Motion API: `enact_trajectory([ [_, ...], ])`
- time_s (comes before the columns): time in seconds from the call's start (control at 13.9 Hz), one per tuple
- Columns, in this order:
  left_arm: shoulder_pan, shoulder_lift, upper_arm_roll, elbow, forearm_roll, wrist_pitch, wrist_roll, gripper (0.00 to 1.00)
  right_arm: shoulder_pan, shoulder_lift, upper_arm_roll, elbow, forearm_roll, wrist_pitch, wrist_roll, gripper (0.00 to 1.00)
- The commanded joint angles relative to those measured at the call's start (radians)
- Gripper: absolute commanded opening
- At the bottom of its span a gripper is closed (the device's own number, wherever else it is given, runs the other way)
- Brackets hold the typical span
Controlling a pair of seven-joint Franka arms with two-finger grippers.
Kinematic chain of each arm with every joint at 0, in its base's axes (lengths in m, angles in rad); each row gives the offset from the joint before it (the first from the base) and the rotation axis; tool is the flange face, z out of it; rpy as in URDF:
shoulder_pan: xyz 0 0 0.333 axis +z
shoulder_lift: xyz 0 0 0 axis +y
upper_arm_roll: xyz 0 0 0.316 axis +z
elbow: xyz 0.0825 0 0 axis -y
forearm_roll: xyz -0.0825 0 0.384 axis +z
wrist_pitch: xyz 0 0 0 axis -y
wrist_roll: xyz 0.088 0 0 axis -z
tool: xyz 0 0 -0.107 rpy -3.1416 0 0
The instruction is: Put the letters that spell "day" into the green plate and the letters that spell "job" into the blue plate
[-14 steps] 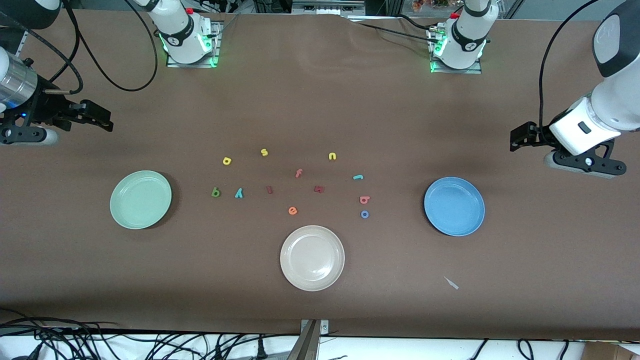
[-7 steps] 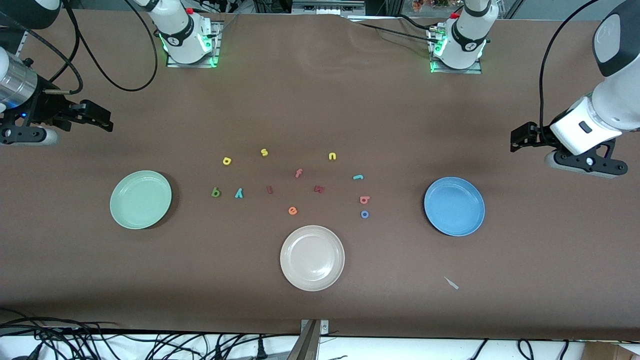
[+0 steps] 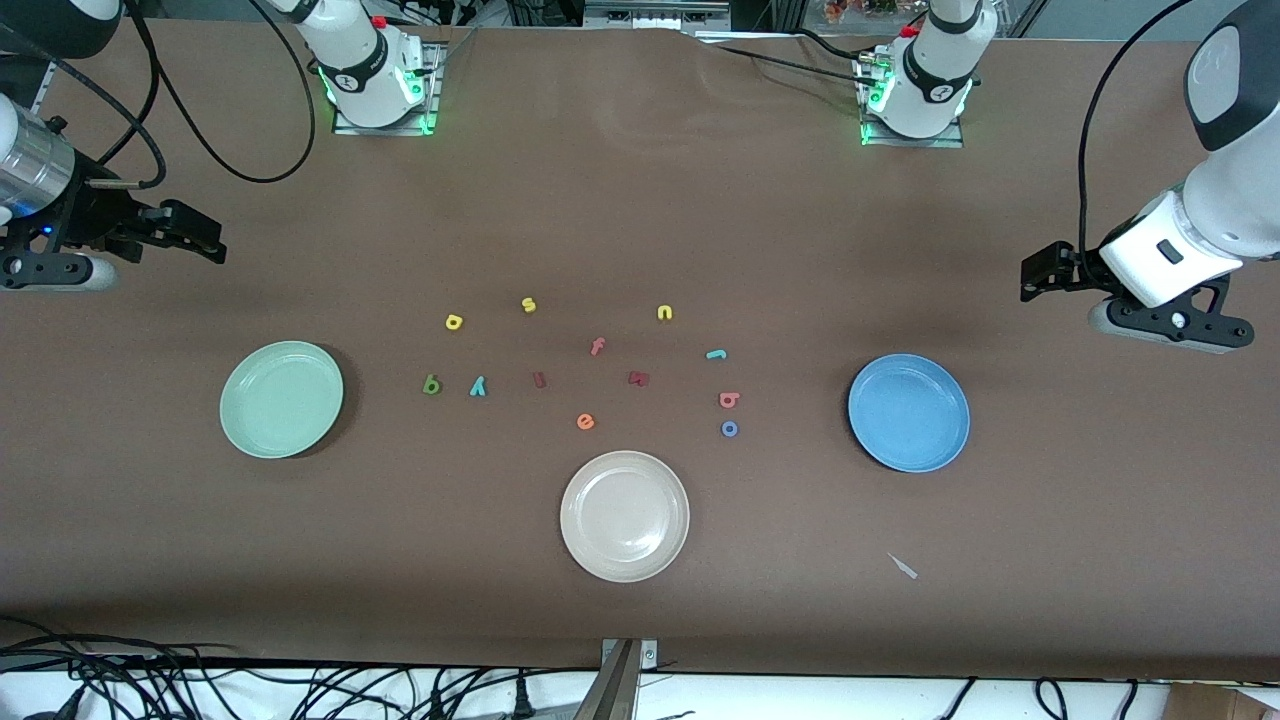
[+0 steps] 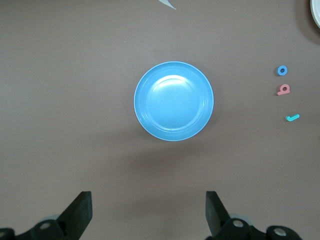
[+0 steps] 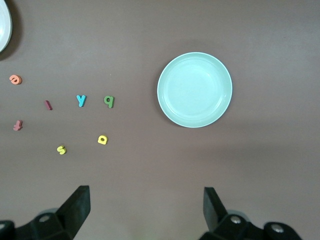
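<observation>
Fingers of both grippers stand wide apart and hold nothing. The left gripper (image 4: pixel 147 212) hangs over bare table at the left arm's end; since a second ago its arm has edged only slightly, and the right gripper (image 5: pixel 145 210) has not moved, so no letter has been touched and the sorting has yet to begin.

Seen from the left fingers (image 4: pixel 80 210), the blue plate (image 3: pixel 908 412) lies straight ahead and empty, with the blue o (image 3: pixel 730 428), the salmon b (image 3: pixel 729 400) and the teal j (image 3: pixel 716 354) off to one side, well apart from the fingertips.

Ahead of the right fingers (image 5: pixel 77 205) sits the empty green plate (image 3: pixel 281 399); the dark green q (image 3: pixel 431 384), the teal y (image 3: pixel 478 386) and the yellow a (image 3: pixel 454 321) lie to one side of it, nearer the table's middle. The a's shape is small enough that its reading is probable rather than certain.

A cream-white plate (image 3: pixel 624 516) and spare letters play no part.
</observation>
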Motion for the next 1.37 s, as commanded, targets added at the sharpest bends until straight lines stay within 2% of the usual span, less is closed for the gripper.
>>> enact_trajectory([
  [0.0,-0.001,-0.013,0.001,-0.028,-0.004,0.019,0.006,1.0,-0.002,-0.005,-0.001,-0.002,0.01,0.005,0.002,1.0],
  [0.43,0.027,-0.013,0.007,-0.018,-0.004,0.019,0.007,1.0,-0.002,-0.005,-0.001,-0.002,0.008,0.005,0.002,1.0],
  [1.3,0.012,-0.005,0.002,-0.017,-0.004,0.022,0.006,1.0,-0.002,-0.005,-0.001,-0.002,0.01,0.005,0.002,1.0],
])
